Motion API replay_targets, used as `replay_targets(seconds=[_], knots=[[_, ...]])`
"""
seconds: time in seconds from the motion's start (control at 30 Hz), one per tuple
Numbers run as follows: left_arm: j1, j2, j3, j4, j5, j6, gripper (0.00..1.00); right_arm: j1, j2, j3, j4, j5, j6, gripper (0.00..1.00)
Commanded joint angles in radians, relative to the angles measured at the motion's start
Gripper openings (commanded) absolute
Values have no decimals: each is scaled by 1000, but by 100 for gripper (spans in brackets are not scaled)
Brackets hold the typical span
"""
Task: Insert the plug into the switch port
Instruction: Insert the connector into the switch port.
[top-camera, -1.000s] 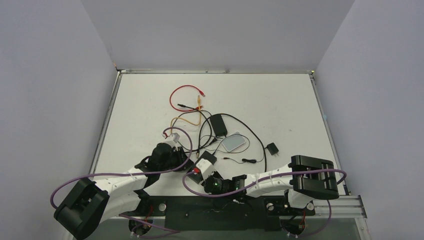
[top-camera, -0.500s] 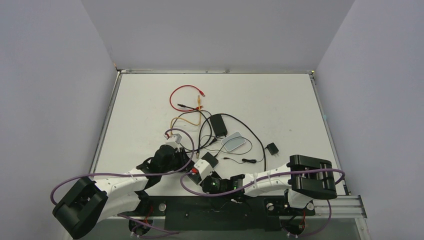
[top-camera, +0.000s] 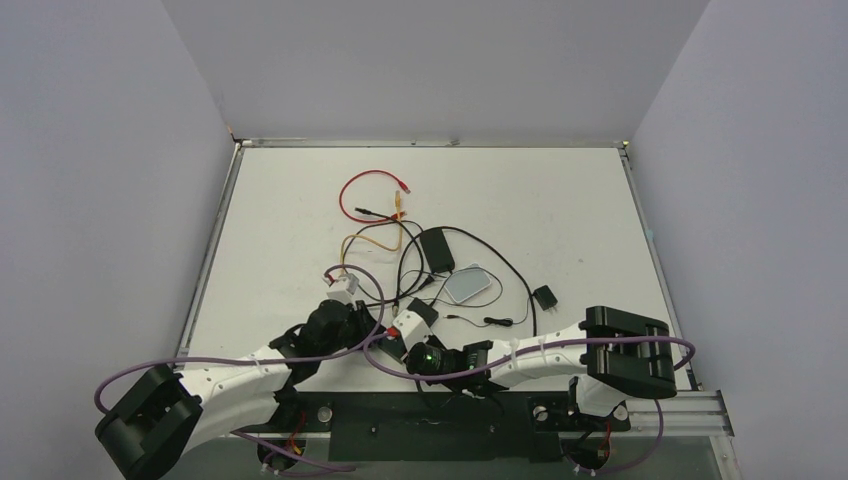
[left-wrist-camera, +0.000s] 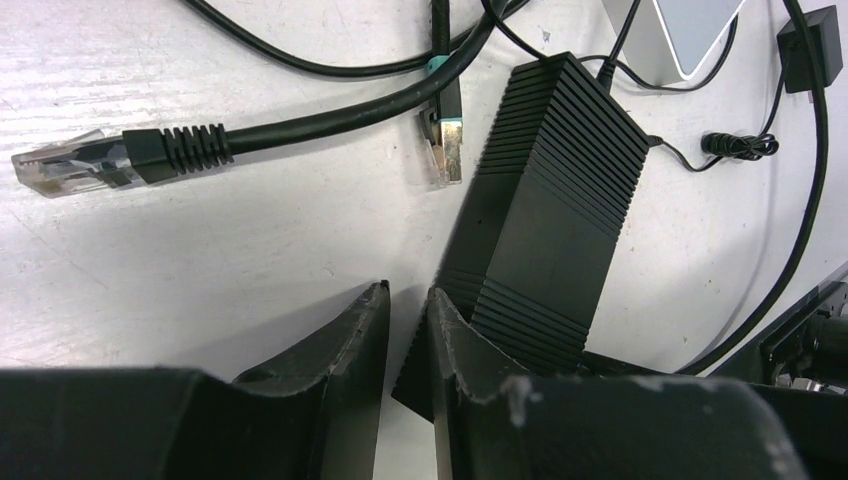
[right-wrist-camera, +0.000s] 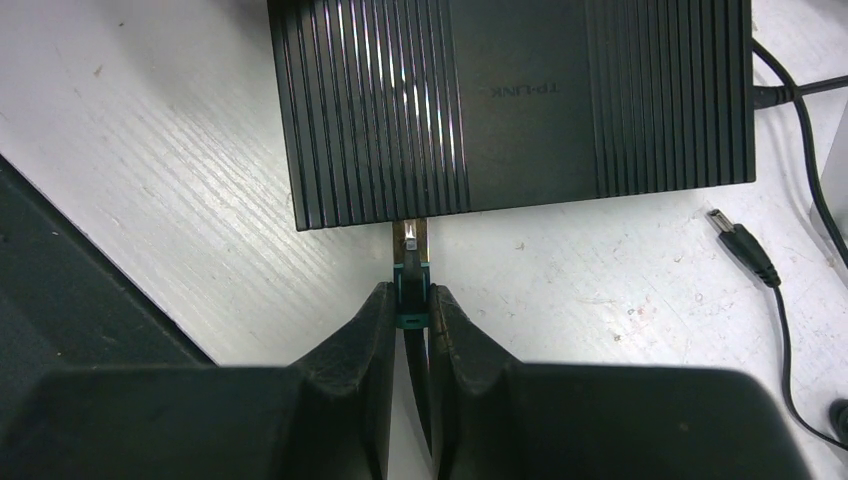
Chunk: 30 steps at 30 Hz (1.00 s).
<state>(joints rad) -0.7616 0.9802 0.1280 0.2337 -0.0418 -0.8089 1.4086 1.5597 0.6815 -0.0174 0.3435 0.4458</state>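
Red cable loop (top-camera: 341, 200) and orange cable (top-camera: 372, 234) farther back, grey pad (top-camera: 468, 285) (rounded square) near black adapter brick (top-camera: 437, 250)

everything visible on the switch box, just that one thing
The switch is a flat black plastic-looking box lying top-up on the white table. Its lid has ribbed bands either side of a smooth strip lettered TP-LINK. The port face is hidden. The right pincer holds a teal-booted plug end-on at its long edge; how far in cannot be told. A black lead meets one end. The left pincer sits by the other end, contact unclear.
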Motion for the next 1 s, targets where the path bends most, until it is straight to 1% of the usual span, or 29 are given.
replay_targets(seconds=[0.0,0.23,0.4,0.63,0.73,0.97], knots=[[-42,-19,-24,-23,96,-39,19,-22,-45,34,133,87,-9,0],[-53,-19,-33,20,112,-32,19,-29,-43,33,200,25,-110,0],[-55,-14,-27,50,115,-13,19,-34,-46,29,224,-31,-148,0],[-55,64,-21,147,199,24,19,-41,-52,-5,275,-111,-212,0],[-60,80,-18,180,226,28,19,-49,-60,-18,299,-117,-235,0],[-94,99,-16,177,220,21,18,-95,-74,4,317,-139,-260,0]])
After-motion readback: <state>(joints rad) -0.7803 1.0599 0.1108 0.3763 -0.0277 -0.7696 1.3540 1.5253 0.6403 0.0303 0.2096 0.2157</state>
